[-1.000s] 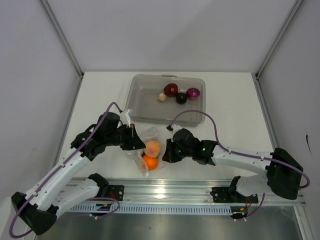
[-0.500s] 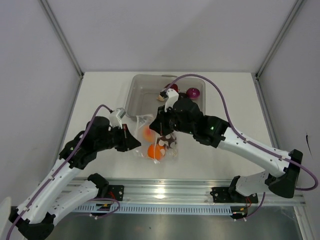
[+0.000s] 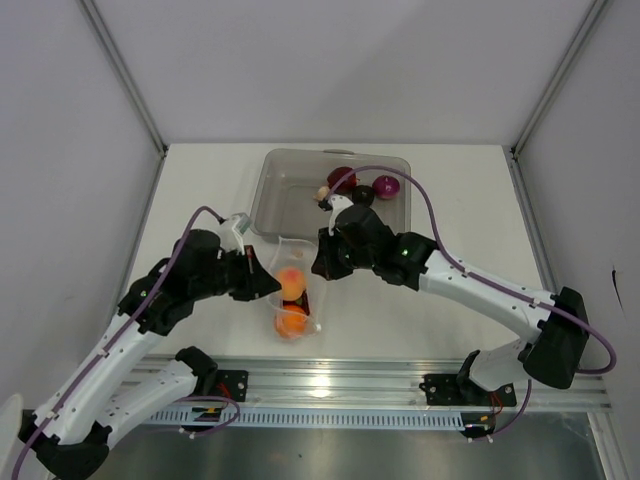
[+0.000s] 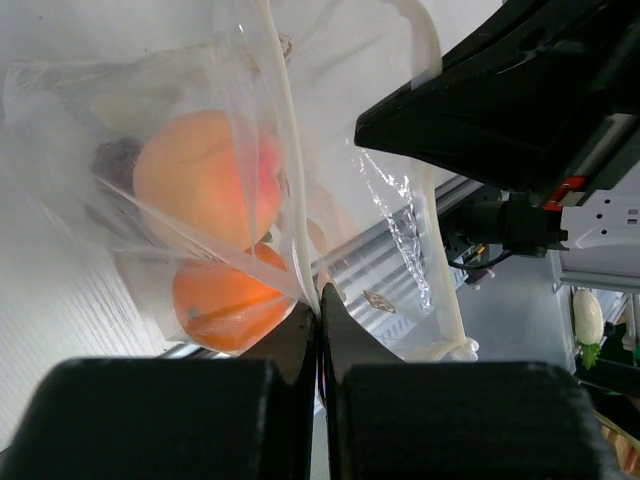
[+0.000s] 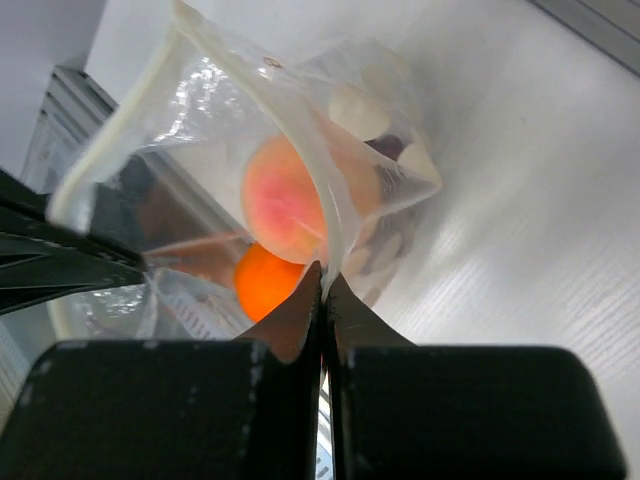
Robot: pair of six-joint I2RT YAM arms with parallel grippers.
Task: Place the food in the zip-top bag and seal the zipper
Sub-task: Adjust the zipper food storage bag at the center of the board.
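Clear crinkly plastic is pinched from both sides at the middle of the white table (image 3: 200, 190). The left arm climbs from its base at the near left, elbow pushed out to the left, and its forearm reaches rightward. The left gripper (image 3: 268, 283) points at the zip-top bag (image 3: 292, 298), its black fingers (image 4: 290, 345) pressed flat together with a fold of the film caught between their tips.

The right arm runs in a long low line from the near right, its wrist just in front of the grey tray (image 3: 268, 205). The right gripper (image 3: 320, 262) faces left towards the other one, and its fingers (image 5: 300, 320) are likewise clenched on a thin edge of the bag. The two grippers sit near each other, with only the bag between them.

From above, the bag's long axis runs from the tray side towards the arm bases. Its mouth faces up and its filled bottom hangs beneath. The zipper (image 5: 110, 150) shows as a pale thick strip curving round the mouth, which gapes open. Whether the bottom rests on the table I cannot tell.

Inside, the peach (image 3: 291, 281) sits above the orange (image 3: 292, 320). The right wrist view also shows a pale rounded piece (image 5: 355, 110) and something dark beside it, too blurred to name.

In the tray remain a dark red fruit (image 3: 343, 178), a purple onion-like ball (image 3: 386, 186), a beige bulb (image 3: 322, 191) and a blackish fruit (image 3: 361, 196), the last partly behind the right wrist.
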